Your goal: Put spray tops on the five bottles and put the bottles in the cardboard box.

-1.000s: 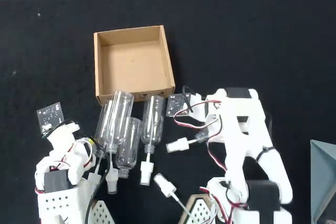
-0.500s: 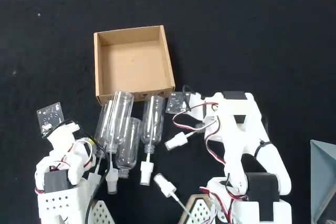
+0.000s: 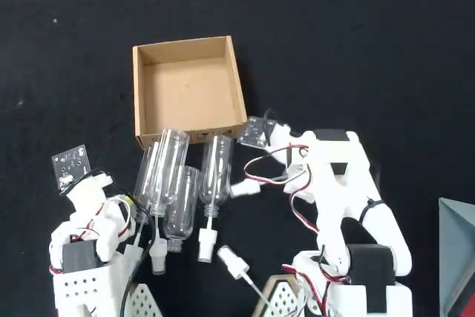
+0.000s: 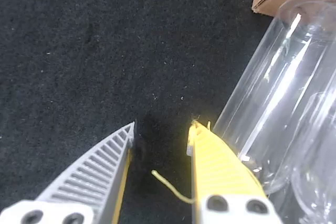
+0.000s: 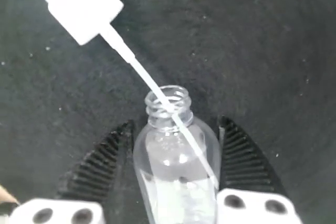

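The open cardboard box (image 3: 189, 90) stands on the black table. Just in front of it lie several clear bottles (image 3: 167, 165) side by side, necks toward the arms. My right gripper (image 5: 173, 124) is shut on a small clear bottle (image 5: 176, 156), neck pointing away. A white spray top (image 5: 79, 3) hangs off the neck, its thin tube running down inside. In the high view that spray top (image 3: 245, 188) sits just beside a lying bottle (image 3: 215, 168). My left gripper (image 4: 160, 129) is open over bare table, its yellow finger close beside a lying bottle (image 4: 273, 103).
One loose spray top lies near the front, to the right of the lying bottles. A grey-blue object (image 3: 456, 250) stands at the right edge. Black table lies open beyond and beside the box.
My right arm has turned its gripper and closed it on the bottle. The left arm has stayed put.
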### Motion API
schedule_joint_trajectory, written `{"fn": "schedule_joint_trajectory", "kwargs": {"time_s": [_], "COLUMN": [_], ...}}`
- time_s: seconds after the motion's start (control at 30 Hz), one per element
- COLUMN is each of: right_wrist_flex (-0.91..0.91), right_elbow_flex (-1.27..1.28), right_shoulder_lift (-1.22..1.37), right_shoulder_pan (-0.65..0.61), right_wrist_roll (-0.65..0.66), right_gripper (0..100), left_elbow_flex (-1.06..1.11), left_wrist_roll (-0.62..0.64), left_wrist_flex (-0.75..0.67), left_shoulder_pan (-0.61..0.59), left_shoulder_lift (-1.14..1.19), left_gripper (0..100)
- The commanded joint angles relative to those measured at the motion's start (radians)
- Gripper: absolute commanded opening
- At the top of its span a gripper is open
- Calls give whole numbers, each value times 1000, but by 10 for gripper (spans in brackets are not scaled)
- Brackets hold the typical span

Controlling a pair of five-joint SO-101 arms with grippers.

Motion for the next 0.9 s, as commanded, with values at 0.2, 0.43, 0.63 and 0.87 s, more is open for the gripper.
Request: {"fn": "schedule_joint_trajectory", "kwargs": {"time_s": [0.2, 0.43, 0.63, 0.87], "right_wrist_flex": [-17, -11, -6, 84], "right_elbow_flex": [-42, -41, -39, -45], "right_shoulder_lift": [-71, -71, -71, -73], "right_shoulder_pan": [-28, -28, -28, -17], "right_wrist_roll": [-166, -169, -167, -84], "right_gripper": [185, 304, 326, 326], "left_elbow_flex": [22, 22, 22, 22], "left_wrist_roll": [-9, -9, -9, -9], "left_wrist_flex": [6, 6, 6, 6], "left_shoulder_pan": [5, 5, 5, 5], "left_shoulder_lift": [-8, -8, -8, -8], "left_gripper": [152, 152, 152, 152]}}
